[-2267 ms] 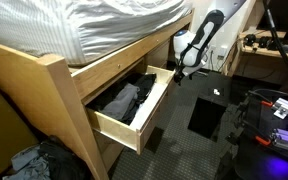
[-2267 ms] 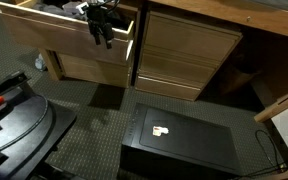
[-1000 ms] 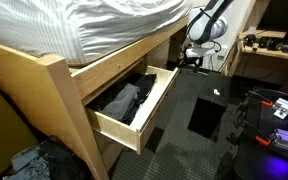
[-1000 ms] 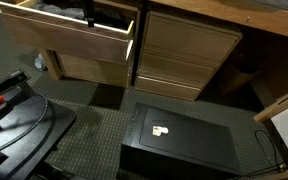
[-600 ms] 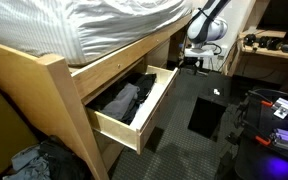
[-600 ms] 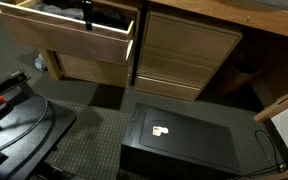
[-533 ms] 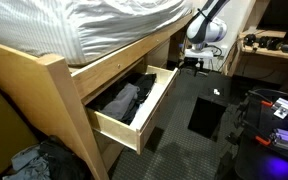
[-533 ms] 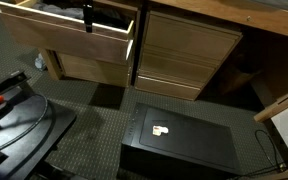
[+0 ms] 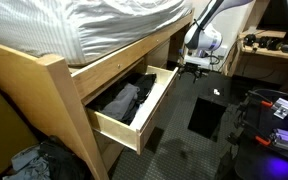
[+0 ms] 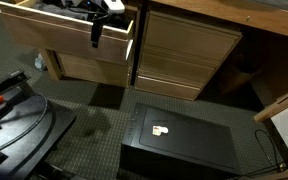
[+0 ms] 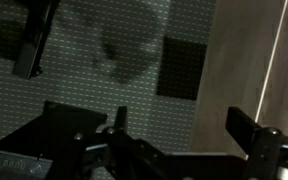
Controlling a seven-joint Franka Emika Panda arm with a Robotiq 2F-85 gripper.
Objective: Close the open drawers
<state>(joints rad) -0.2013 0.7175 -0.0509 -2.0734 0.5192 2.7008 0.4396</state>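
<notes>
**Exterior view:** An open drawer (image 9: 116, 128) juts from the light-wood bed frame (image 9: 59, 85) beneath striped white bedding (image 9: 104, 25), with dark clothes (image 9: 124, 100) heaped inside. The Franka arm (image 9: 202, 38) reaches down near the drawer's far corner. Its jaws are too small here to read. A black box (image 9: 208, 115) lies on the dark floor close by.

**Exterior view, facing the bed's side:** The open drawer (image 10: 64, 42) stands out at upper left, its flat wood front toward the camera, beside shut drawer fronts (image 10: 189, 55). The jaws hang down over the front's upper edge. Whether they touch it cannot be told. The black box (image 10: 189, 135) sits on the carpet (image 10: 94, 115) below.

**Wrist view:** The dim picture shows the jaws spread wide with nothing between them, above grey carpet (image 11: 104, 70), the black box (image 11: 181, 68) and a pale wood surface (image 11: 244, 60).
</notes>
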